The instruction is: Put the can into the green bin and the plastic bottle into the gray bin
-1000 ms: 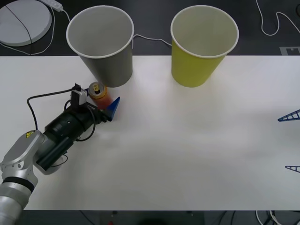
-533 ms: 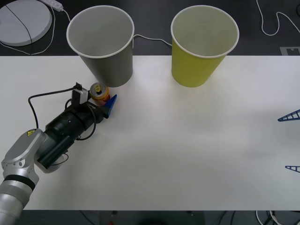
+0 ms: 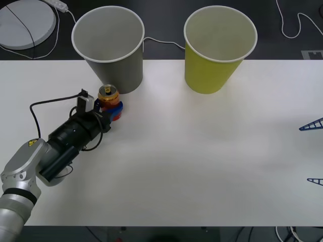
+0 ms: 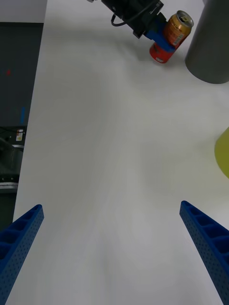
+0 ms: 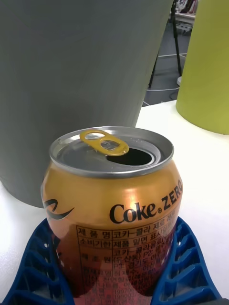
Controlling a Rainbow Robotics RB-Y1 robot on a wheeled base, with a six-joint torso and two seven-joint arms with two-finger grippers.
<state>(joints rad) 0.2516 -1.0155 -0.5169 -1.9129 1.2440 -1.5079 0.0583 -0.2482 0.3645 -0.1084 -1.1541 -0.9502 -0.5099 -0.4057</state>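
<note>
The red-orange can (image 3: pixel 108 95) with its gold top sits at the foot of the gray bin (image 3: pixel 119 75), at the table's left. My left gripper (image 3: pixel 113 107) is shut on the can, its blue fingers (image 5: pixel 186 259) clasping both sides of the can (image 5: pixel 112 209) low down. From the right wrist view the can (image 4: pixel 172 34) stands upright in the left gripper (image 4: pixel 159 43). The green bin (image 3: pixel 212 73) stands upright to the right of the gray one. My right gripper (image 3: pixel 313 153) hangs open at the table's right edge. The plastic bottle is out of view.
A round white device (image 3: pixel 25 22) and white cables (image 3: pixel 161 41) lie on the dark surface behind the table. Bare white table (image 3: pixel 202 161) stretches between the two arms and in front of the bins.
The left gripper's fingers have drawn in around the can and shut on it; a second ago one blue finger stood out to the can's right. The right arm is still.
</note>
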